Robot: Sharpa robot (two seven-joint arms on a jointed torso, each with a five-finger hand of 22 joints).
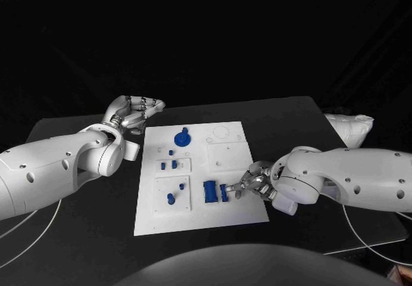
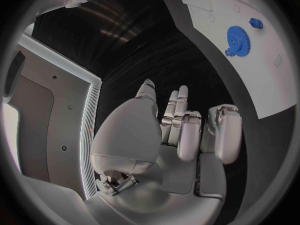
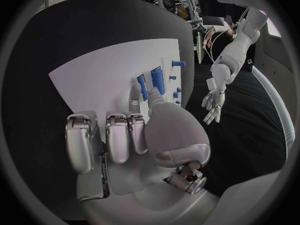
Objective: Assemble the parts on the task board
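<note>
The narrow blue bar (image 1: pixel 224 192) lies on the task board (image 1: pixel 202 220) at its near right part, just beside the wider blue block (image 1: pixel 209 191), its long axis running toward the board's far edge. The right hand (image 1: pixel 250 182) has its fingertips well above this bar — it does not grasp it. A sideways nudge could skew the bar or shove the block. The left hand (image 1: pixel 136 111) hangs off the board's far left corner over the surface, fingers loosely apart, grasping nothing.
</note>
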